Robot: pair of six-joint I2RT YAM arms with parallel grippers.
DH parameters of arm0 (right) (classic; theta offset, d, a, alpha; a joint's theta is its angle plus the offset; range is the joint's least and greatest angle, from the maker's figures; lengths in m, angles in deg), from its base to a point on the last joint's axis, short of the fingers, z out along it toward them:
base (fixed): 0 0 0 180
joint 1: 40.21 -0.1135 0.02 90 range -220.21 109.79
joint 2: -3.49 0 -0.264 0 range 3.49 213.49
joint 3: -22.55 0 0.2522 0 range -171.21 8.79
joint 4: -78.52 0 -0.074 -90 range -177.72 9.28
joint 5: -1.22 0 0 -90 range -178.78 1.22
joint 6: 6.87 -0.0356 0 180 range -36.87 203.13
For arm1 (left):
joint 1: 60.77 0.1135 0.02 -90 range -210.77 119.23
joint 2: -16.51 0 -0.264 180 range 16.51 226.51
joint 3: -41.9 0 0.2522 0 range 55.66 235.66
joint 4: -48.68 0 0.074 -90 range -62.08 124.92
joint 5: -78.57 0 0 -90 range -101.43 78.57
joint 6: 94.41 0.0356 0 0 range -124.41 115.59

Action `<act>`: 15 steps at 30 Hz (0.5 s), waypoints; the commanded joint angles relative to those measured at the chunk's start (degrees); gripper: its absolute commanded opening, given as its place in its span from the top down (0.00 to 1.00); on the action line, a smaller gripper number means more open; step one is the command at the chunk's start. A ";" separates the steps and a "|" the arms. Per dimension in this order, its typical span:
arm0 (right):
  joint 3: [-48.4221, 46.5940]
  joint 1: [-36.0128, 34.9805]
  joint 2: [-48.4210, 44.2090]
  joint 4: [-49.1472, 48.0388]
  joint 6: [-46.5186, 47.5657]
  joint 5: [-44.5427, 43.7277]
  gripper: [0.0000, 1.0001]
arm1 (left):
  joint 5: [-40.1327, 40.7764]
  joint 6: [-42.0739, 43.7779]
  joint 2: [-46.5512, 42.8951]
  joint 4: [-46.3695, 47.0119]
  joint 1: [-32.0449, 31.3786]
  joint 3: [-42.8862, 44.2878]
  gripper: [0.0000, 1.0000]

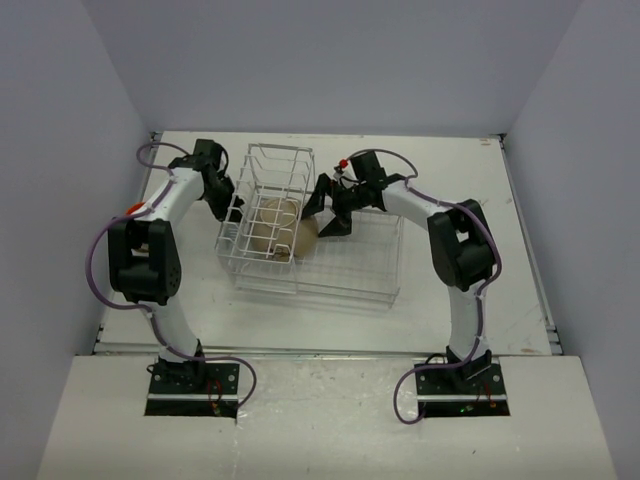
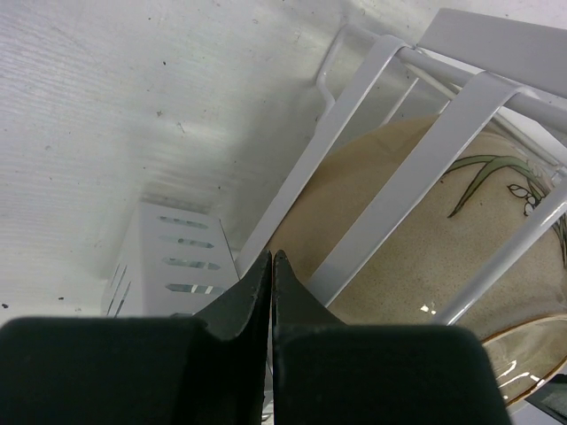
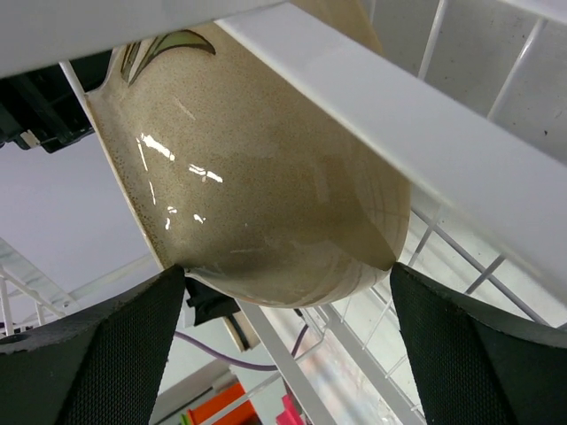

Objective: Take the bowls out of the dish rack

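The white wire dish rack (image 1: pixel 350 285) stands mid-table, its tall slotted part on the left. A tan bowl with dark leaf markings (image 1: pixel 272 225) stands on edge in that tall part, and a second tan curve shows beside it. My right gripper (image 1: pixel 322 222) is open inside the rack. In the right wrist view (image 3: pixel 288 283) its fingers (image 3: pixel 89 354) straddle the bowl's (image 3: pixel 266 177) lower edge. My left gripper (image 1: pixel 228 205) is shut and empty outside the rack's left side. In the left wrist view (image 2: pixel 270 258) the bowl (image 2: pixel 416 266) sits behind the rack wires (image 2: pixel 407 177). The other bowls are out of view.
A thick rack bar (image 3: pixel 399 115) crosses just above the bowl. A small orange patch (image 1: pixel 133 208) shows by the left arm's elbow. Grey walls close in the white table (image 1: pixel 450 320) on the left, back and right.
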 commanded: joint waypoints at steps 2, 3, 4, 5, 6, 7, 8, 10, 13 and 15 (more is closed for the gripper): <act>-4.04 -2.19 0.76 -1.34 1.15 -1.10 0.01 | -7.10 -1.04 -2.09 -0.16 -2.50 -0.73 1.00; -4.21 -2.02 0.84 -1.26 1.33 -0.84 0.01 | -7.28 -1.04 -2.00 -0.07 -2.50 -0.82 1.00; -4.30 -1.93 0.84 -0.82 1.85 -1.10 0.01 | -7.36 -1.04 -1.91 0.01 -2.50 -0.73 1.00; -4.30 -1.84 0.76 -0.90 1.94 -1.02 0.01 | -7.37 -1.12 -1.91 0.02 -2.50 -0.73 1.00; -4.30 -1.67 0.84 -0.82 1.94 -0.93 0.01 | -7.45 -1.12 -1.91 0.10 -2.50 -0.64 1.00; -4.56 -1.67 1.11 -0.73 2.20 -0.23 0.01 | -7.45 -1.12 -1.82 0.10 -2.50 -0.55 1.00; -5.26 -1.75 1.37 -0.29 2.64 -0.14 0.01 | -7.54 -1.12 -1.82 0.10 -2.50 -0.47 1.00; -4.65 -1.67 0.85 -2.30 2.91 0.47 0.01 | -7.45 -1.12 -1.73 0.02 -2.50 -0.38 1.00; -5.26 -1.67 0.75 1.98 3.09 -3.02 0.01 | -7.63 -1.12 -1.73 0.02 -2.50 -0.29 1.00; -6.85 -1.75 1.72 5.76 3.87 -5.40 0.01 | -7.63 -1.21 -1.73 0.10 -2.50 -0.29 1.00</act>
